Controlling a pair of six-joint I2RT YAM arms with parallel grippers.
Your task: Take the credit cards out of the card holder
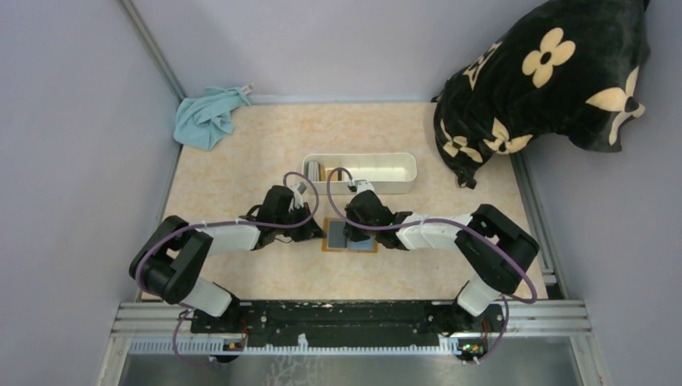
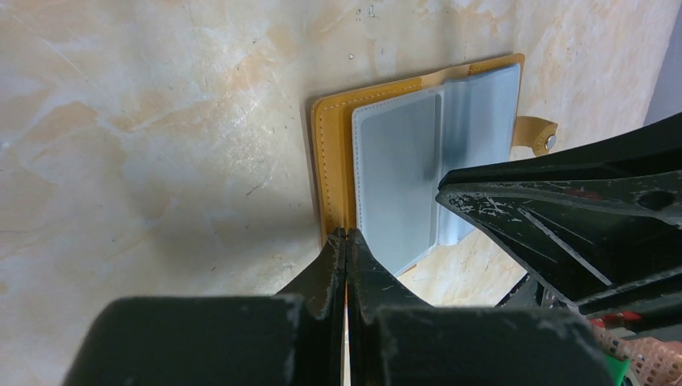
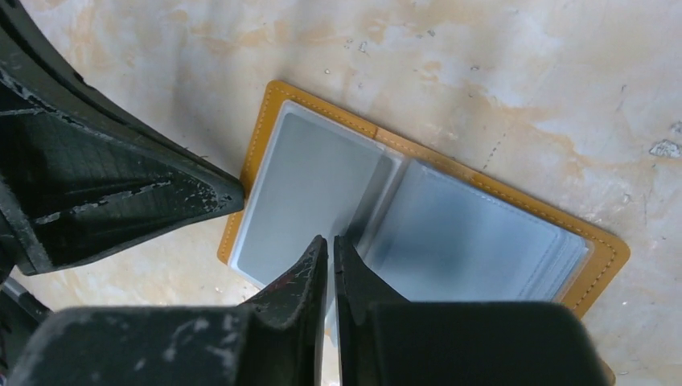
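Note:
The orange-brown card holder (image 1: 351, 236) lies open and flat on the table between my two grippers. Its clear sleeves show a pale blue-grey card-like face (image 3: 310, 189), also in the left wrist view (image 2: 398, 169). My left gripper (image 1: 316, 233) is shut, its tips (image 2: 346, 235) pressing on the holder's orange left border (image 2: 331, 161). My right gripper (image 1: 354, 232) is shut to a hairline slit, its tips (image 3: 330, 240) at the middle fold beside a raised sleeve leaf (image 3: 474, 241). I cannot tell if anything is pinched. The tan-gold card does not show in the holder.
A long white tray (image 1: 402, 170) stands just behind the holder, with a small tan thing (image 1: 314, 171) at its left end. A blue cloth (image 1: 207, 117) lies at the back left. A black flowered cushion (image 1: 547, 80) sits at the back right.

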